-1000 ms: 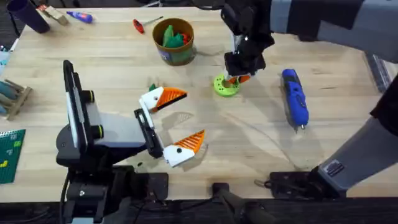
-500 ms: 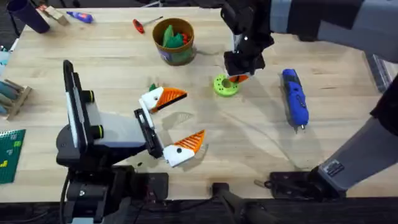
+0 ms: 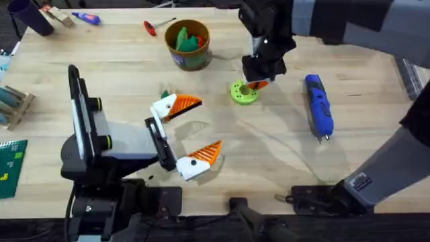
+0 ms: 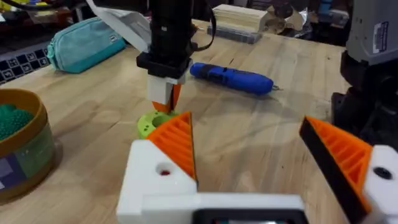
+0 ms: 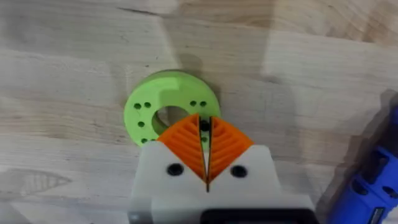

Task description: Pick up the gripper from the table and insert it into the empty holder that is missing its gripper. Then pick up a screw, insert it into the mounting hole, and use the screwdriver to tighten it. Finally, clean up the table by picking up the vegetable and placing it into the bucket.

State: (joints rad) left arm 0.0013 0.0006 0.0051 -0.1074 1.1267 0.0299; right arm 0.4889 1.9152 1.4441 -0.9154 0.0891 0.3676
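Observation:
The gripper (image 3: pixel 176 105), a white piece with an orange ribbed tip, sits at the end of the black holder (image 3: pixel 156 131) on the grey block; in the left wrist view it (image 4: pixel 163 158) looks seated, its mounting hole showing. The like finger with a black dot (image 3: pixel 200 159) stands opposite, so my left gripper (image 3: pixel 205 128) is open. My right gripper (image 3: pixel 256 84) hangs over a green ring (image 3: pixel 244 92), shut on a small dark screw (image 5: pixel 204 126). The blue screwdriver (image 3: pixel 318 106) lies to the right. Green vegetable (image 3: pixel 185 39) shows inside the ochre bucket (image 3: pixel 190 60).
A dark purple cup (image 3: pixel 30 15), a blue marker (image 3: pixel 86 18) and a red-handled tool (image 3: pixel 149 27) lie along the far edge. Wooden pieces (image 3: pixel 13 104) and a green board (image 3: pixel 10 165) sit at the left. A teal pouch (image 4: pixel 84 40) lies beyond the screwdriver.

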